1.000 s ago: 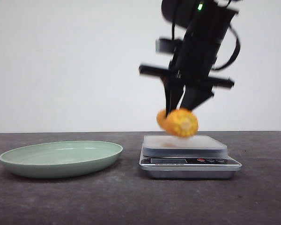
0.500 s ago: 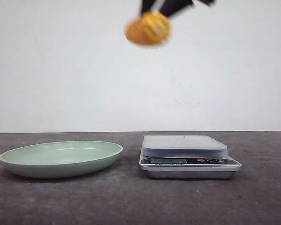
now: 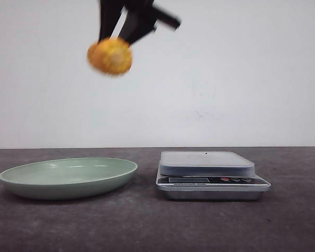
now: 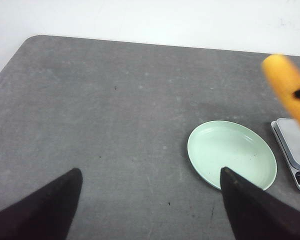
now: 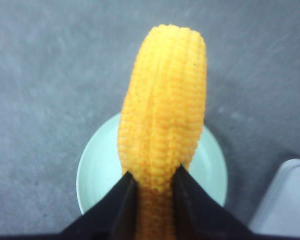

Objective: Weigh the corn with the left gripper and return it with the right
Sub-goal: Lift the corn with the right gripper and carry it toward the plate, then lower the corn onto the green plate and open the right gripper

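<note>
My right gripper (image 3: 115, 39) is shut on the corn (image 3: 110, 56), an orange-yellow cob piece, and holds it high in the air above the green plate (image 3: 68, 178). In the right wrist view the corn (image 5: 162, 120) sits between the black fingers (image 5: 115, 200) with the plate (image 5: 95, 170) straight below it. The silver scale (image 3: 210, 176) stands bare to the right of the plate. My left gripper (image 4: 150, 185) is open and empty, high over the table left of the plate (image 4: 230, 155); the corn (image 4: 287, 90) shows blurred at that view's edge.
The dark grey table (image 3: 147, 226) carries only the plate and the scale. The scale's corner also shows in the left wrist view (image 4: 295, 150) and in the right wrist view (image 5: 285, 200). A white wall stands behind the table.
My right gripper has lifted the corn off the scale, raised it high and carried it left, from above the scale to above the plate.
</note>
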